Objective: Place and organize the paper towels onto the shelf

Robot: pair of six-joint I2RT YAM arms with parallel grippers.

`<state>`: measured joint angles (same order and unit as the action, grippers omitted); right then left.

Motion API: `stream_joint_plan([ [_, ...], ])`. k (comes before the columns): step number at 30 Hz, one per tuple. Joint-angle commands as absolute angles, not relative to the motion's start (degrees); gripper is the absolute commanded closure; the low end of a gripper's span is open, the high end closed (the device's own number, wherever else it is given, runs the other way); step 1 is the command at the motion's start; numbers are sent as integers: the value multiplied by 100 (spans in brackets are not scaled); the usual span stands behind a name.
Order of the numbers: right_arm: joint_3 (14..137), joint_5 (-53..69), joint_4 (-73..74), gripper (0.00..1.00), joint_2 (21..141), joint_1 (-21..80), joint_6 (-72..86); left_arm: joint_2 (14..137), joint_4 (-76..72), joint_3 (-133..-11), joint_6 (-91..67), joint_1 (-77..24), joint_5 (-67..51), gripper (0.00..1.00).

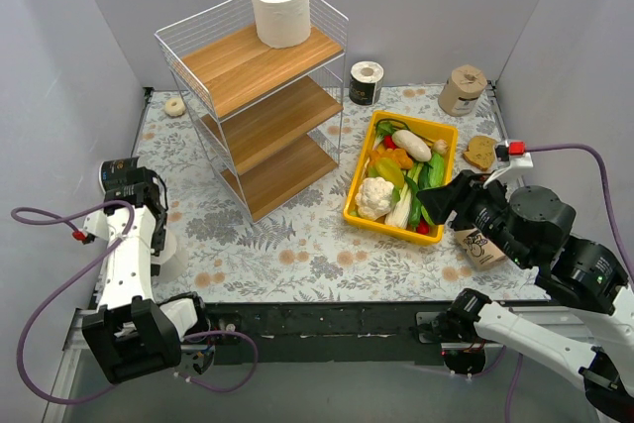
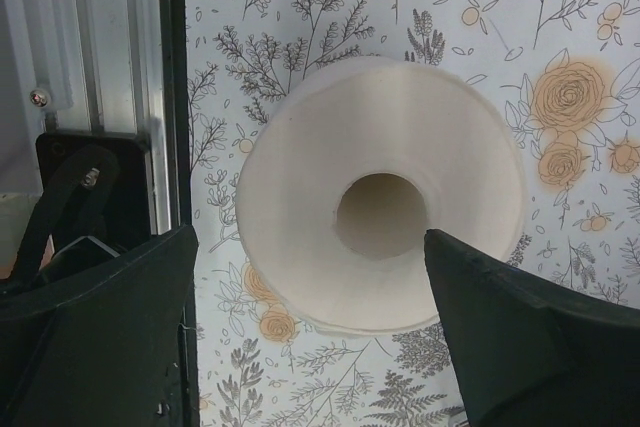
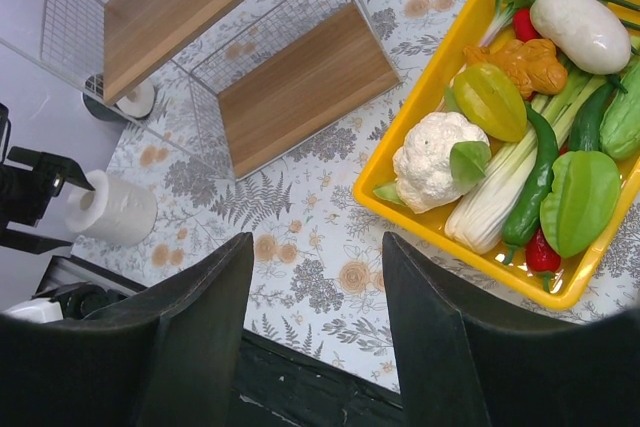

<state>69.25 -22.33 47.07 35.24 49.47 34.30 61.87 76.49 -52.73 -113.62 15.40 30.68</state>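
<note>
The left hand (image 2: 310, 235) hangs released over a roll (image 2: 300, 167) on the bench (image 2: 560, 7); the roll sits toward 12 o'clock.

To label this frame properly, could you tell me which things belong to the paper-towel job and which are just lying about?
Job: shelf; white roll on top board; second white roll, under the left gripper; black-wrapped roll; tan-wrapped roll.
Lying about: yellow vegetable bin; beige ring; bread slice.
</note>
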Motion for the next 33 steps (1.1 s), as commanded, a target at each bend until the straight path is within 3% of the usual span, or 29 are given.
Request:
stream_joint_plan([
  [1,7119,-2259,4597,38,3621,4931,3340,6152,7638,-5124,-11988,1617,3225,2],
  [15,6944,-2241,4421,37,3472,4931,3331,6030,7092,-4772,-12076,1644,3349,2],
  [25,6750,-2153,4289,37,3480,4939,3322,5537,7338,-5528,-11691,1644,3516,2],
  [33,6706,-2057,4324,37,3366,4931,3445,6292,7533,-5511,-11347,1652,3165,2],
])
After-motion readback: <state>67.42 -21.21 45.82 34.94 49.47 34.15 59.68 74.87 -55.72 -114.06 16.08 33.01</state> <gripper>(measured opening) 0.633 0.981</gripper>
